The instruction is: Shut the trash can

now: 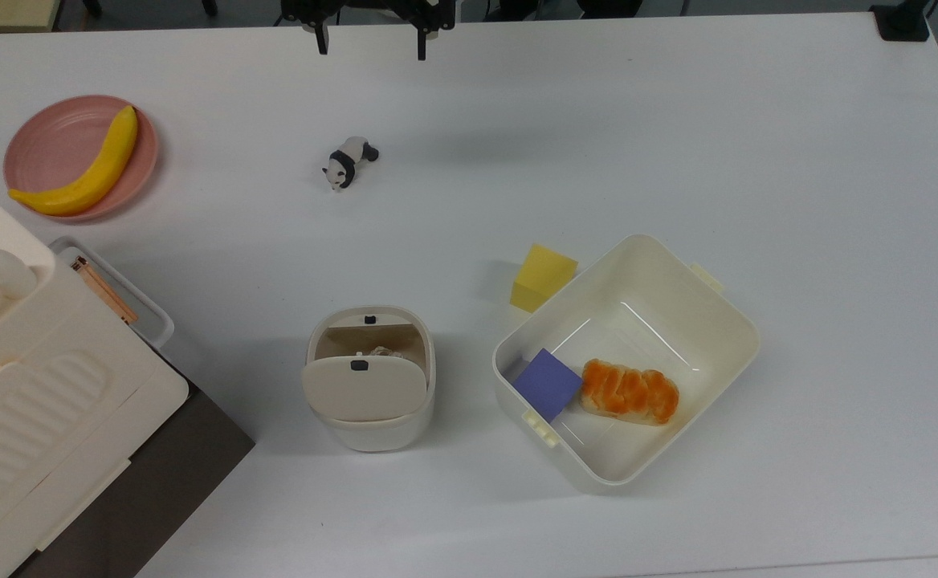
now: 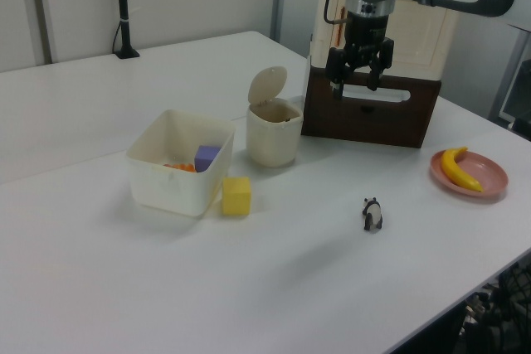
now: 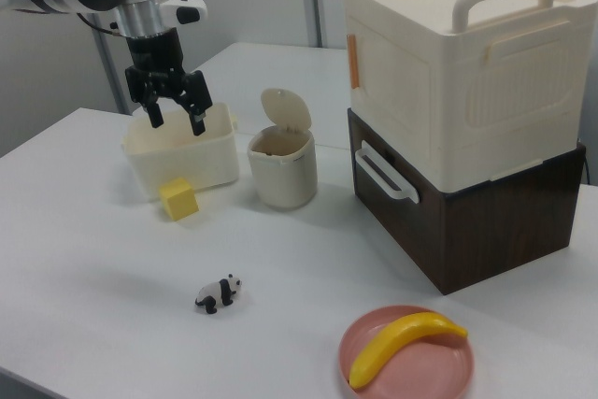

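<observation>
One small cream trash can (image 1: 371,401) stands near the middle of the white tabletop (image 1: 678,144), and we see its beige lid (image 1: 363,388) tipped up on its hinge, leaving the mouth uncovered; a dark button (image 1: 359,365) sits at the lid's free edge. In the left view the lid (image 2: 268,85) stands nearly upright above the can's body (image 2: 273,140). Our tool (image 1: 371,38) hangs in the air at the top view's upper edge, well apart from the can, with its two black fingers (image 3: 151,111) spread and nothing between them. To the top view's right of the can sits a larger cream tub (image 1: 726,321) holding a purple block (image 1: 548,384) and a piece of bread (image 1: 630,391); a yellow cube (image 1: 543,278) rests just beside the tub's outer wall. A panda figurine (image 1: 348,162) stands on the tabletop between the tool and the can. At the top view's left, a pink plate (image 1: 43,132) carries a banana (image 1: 87,172). A ribbed cream storage box (image 3: 458,63) sits on a dark brown base (image 3: 476,221) near the can.
</observation>
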Robot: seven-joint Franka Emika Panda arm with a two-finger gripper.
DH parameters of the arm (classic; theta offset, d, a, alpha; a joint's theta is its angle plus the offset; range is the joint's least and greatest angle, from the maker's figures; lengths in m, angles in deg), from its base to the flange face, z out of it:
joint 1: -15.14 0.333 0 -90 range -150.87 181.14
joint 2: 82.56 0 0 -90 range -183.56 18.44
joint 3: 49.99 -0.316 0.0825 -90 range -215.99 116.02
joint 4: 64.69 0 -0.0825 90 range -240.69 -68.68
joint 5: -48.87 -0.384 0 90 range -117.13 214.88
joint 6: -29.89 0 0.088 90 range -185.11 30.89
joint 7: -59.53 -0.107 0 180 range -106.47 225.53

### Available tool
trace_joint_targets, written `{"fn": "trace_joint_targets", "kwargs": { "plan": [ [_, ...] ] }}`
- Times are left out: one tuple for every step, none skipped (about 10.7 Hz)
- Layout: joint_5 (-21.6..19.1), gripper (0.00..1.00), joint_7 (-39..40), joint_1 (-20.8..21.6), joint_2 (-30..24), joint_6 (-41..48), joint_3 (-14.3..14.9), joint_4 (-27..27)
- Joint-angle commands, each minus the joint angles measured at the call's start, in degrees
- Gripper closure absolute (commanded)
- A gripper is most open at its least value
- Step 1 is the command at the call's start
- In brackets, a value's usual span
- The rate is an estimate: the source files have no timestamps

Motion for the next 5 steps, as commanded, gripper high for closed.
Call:
{"fn": "trace_joint_targets", "kwargs": {
  "plan": [
    [-1.3,0.00,-0.4,0.3,-0.9,0.6,0.4,-1.0],
    [-1.3,0.00,-0.4,0.3,-0.9,0.7,0.4,-1.1],
    [-1.2,0.00,-0.2,0.3,-0.9,1.0,0.4,-1.0],
    [-1.2,0.00,0.1,0.4,-0.9,1.4,0.4,-1.0],
    [-1.2,0.00,0.2,0.3,-0.9,1.3,0.4,-0.9]
  ]
}}
